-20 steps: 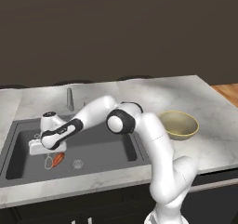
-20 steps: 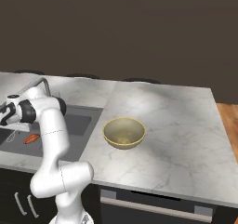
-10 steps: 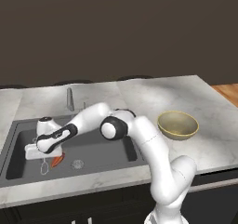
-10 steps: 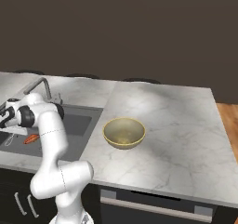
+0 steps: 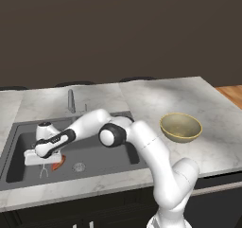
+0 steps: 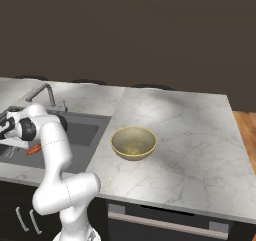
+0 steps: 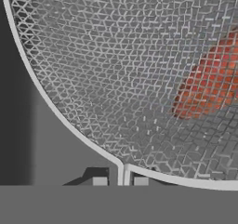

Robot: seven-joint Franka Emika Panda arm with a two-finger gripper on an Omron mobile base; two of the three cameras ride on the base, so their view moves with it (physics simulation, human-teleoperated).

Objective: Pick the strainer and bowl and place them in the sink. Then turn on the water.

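Note:
The strainer (image 7: 139, 79) fills the hand view as silver mesh with a thin rim, and its wire handle runs down between my fingertips. My gripper (image 7: 120, 181) is open around that handle. From the left base view the gripper (image 5: 43, 167) hangs low over the left part of the dark sink (image 5: 108, 153), just above its floor. The bowl (image 5: 180, 127), pale yellow-tan, sits upright on the marble counter to the right of the sink, far from the gripper; it is also in the right base view (image 6: 133, 142).
A small orange-red object (image 5: 58, 163) lies on the sink floor beside the gripper and shows through the mesh (image 7: 209, 83). The round drain (image 5: 79, 166) is just right of it. The faucet (image 5: 72, 100) stands behind the basin. A wooden floor edge lies far right.
The arm has swung further left and lower into the sink. The bowl has not moved.

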